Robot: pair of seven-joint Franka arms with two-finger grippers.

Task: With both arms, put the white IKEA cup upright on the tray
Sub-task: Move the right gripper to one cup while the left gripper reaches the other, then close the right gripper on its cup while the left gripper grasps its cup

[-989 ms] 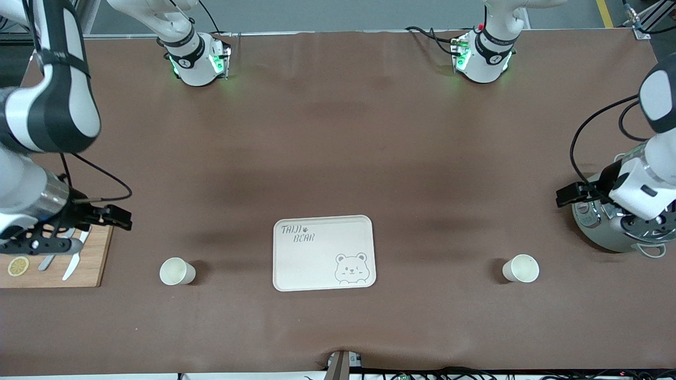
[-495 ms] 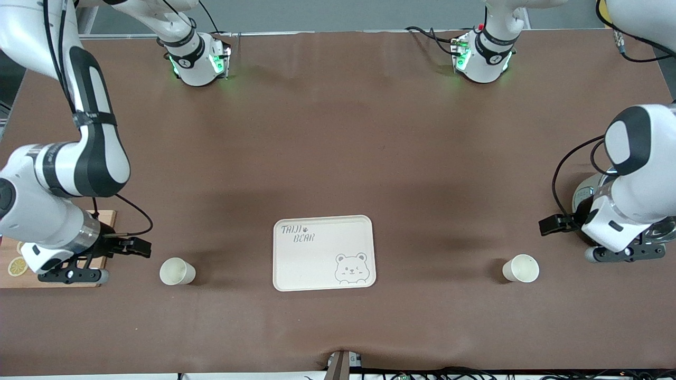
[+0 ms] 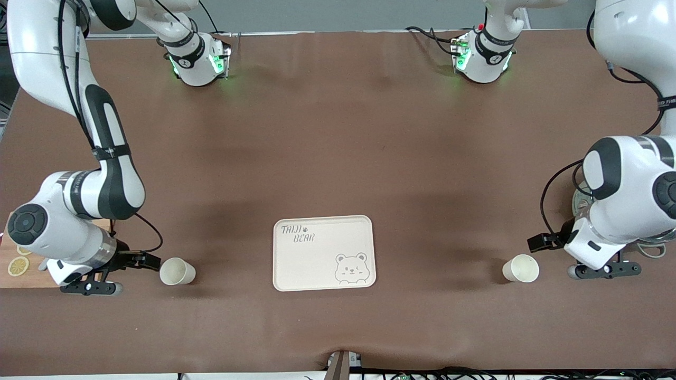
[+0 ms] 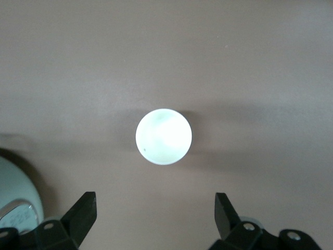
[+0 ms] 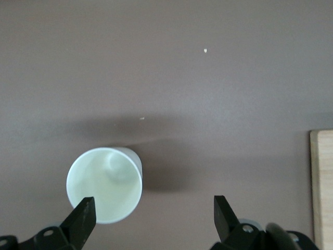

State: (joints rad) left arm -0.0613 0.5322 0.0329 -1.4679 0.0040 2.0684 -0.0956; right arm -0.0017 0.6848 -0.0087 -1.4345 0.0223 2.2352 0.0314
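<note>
Since each cup stands upright, mouth up, just beside its own arm's tool on the tray's side, each arm is clearly nearer one cup. The right tool (image 5: 153, 208), fingers spread and empty, hangs low by the cup toward the right arm's end (image 3: 177, 271), which sits off-centre toward one finger. The tray (image 3: 317, 258) lies between the cups, bare. The cup toward the left arm's end (image 3: 520, 268) is centred ahead of the spread, empty left tool (image 4: 154, 203). Since a second ago both tools have swung in from the counter's ends; the cups and tray are unmoved.
</note>
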